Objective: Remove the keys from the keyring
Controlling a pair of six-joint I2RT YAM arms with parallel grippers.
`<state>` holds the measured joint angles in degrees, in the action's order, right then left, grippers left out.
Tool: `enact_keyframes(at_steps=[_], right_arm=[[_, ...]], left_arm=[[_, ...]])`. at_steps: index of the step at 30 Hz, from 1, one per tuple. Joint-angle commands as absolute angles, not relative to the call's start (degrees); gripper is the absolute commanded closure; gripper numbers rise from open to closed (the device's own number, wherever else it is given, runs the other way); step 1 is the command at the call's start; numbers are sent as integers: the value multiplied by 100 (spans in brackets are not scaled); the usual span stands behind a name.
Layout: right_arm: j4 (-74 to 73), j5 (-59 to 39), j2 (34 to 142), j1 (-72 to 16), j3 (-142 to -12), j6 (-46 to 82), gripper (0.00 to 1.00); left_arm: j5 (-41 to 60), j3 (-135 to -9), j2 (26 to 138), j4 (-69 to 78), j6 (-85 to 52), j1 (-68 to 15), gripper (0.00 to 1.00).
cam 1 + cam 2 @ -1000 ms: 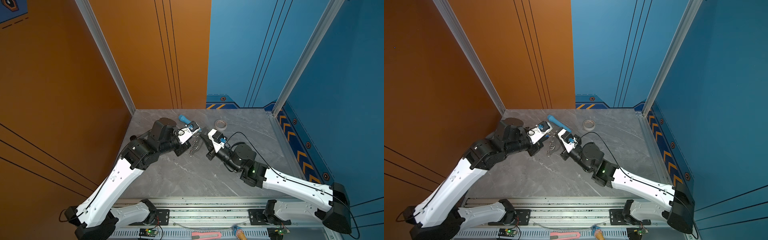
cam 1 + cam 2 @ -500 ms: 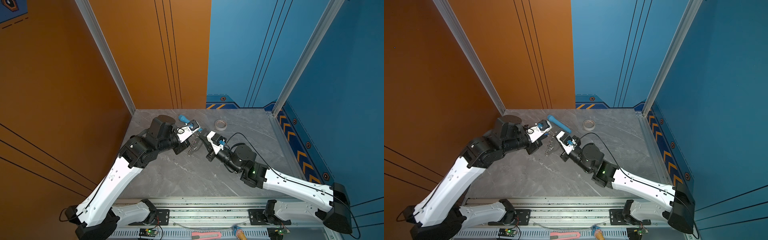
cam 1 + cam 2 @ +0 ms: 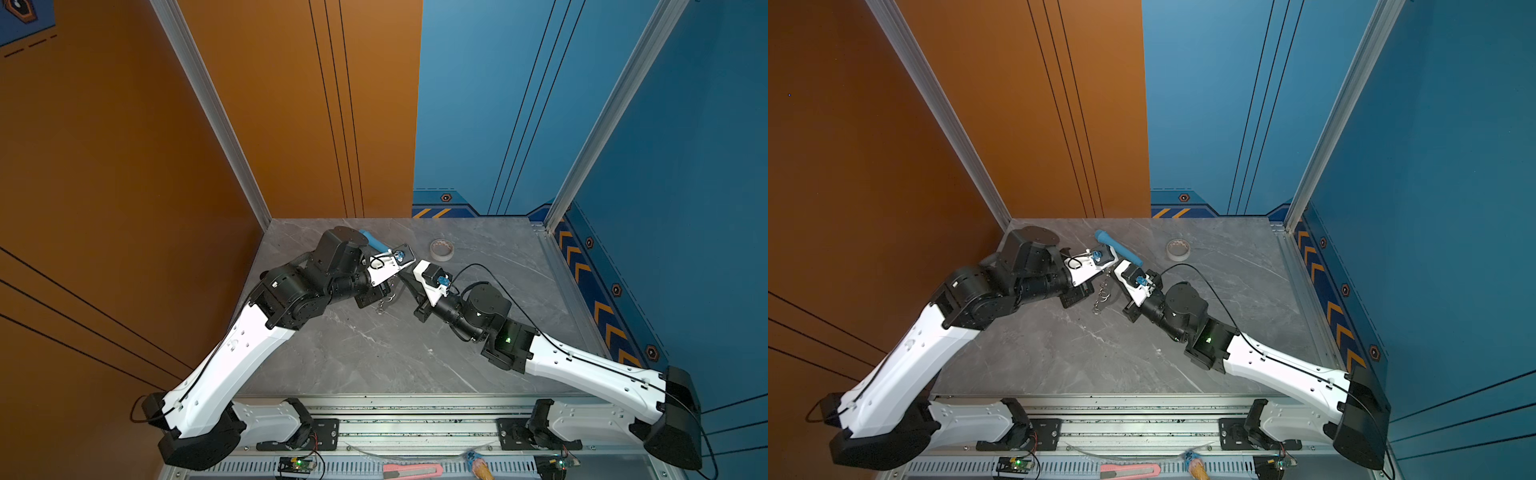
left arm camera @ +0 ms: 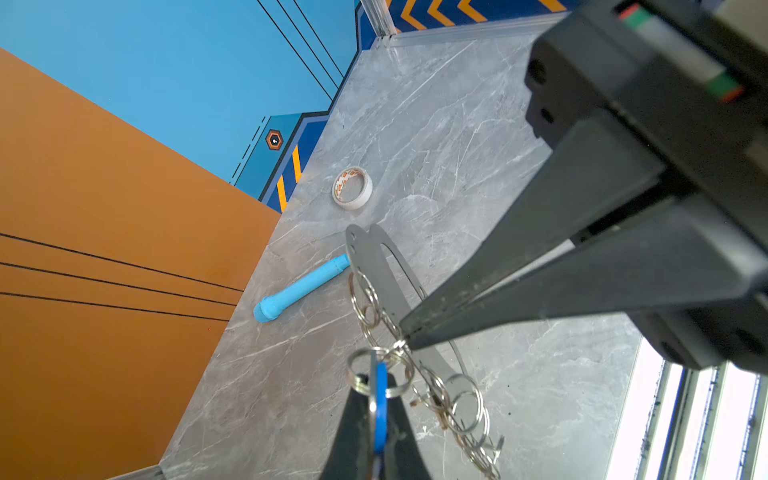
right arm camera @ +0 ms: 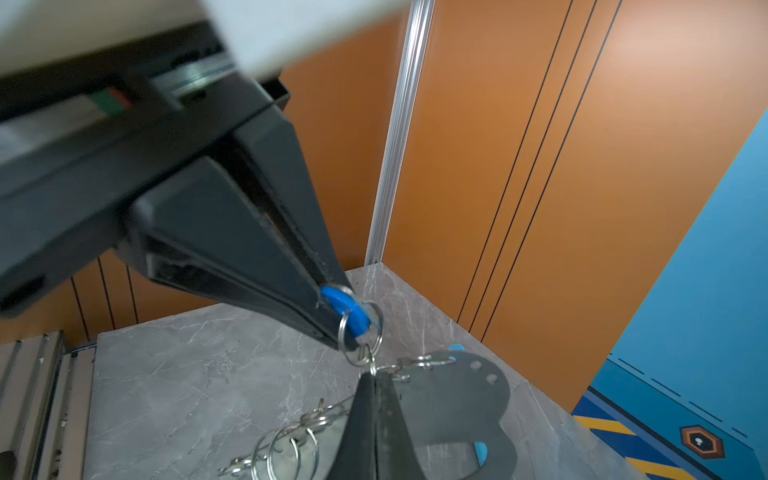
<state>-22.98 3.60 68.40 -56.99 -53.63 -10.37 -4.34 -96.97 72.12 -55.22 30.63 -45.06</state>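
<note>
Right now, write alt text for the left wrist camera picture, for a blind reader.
The black left fingers clamp a blue plastic key tag while the black right fingers pinch a small wire ring on a flat grey metal plate with an oval cut-out. Behind, a light blue plastic tube and a whitish tape roll lie on the grey marble table.

There were two arms, the left arm (image 3: 232, 357) and the right arm (image 3: 582, 370), over one counter (image 3: 374, 357). Each ended in one claw, making two: the left claw (image 5: 338, 322) and the right claw (image 4: 409, 334). There was one keyring (image 4: 368, 259) plate, carrying several wire rings (image 4: 436, 399) too tangled to count. Of the keys (image 5: 347, 309), one blue tag showed; any metal ones could not be counted. There was also one blue tube (image 3: 1120, 249) and one tape roll (image 3: 441, 249).
</note>
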Motion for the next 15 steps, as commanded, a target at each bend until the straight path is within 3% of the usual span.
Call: enact_keyframes(at_steps=[1,12,15], right_arm=[[-1870,375,6956,-5615,-5485,-867,100],[-1888,1098,7080,-5600,-5478,-629,100],[-2501,212,6958,-5278,-5158,-26,100]], left_arm=[[-697,-9993,7218,-5602,3232,-4651,100],[-1161,-10195,7255,-5656,3315,-4842,100],[-1189,-10179,7240,-5660,3366,-4828,100]])
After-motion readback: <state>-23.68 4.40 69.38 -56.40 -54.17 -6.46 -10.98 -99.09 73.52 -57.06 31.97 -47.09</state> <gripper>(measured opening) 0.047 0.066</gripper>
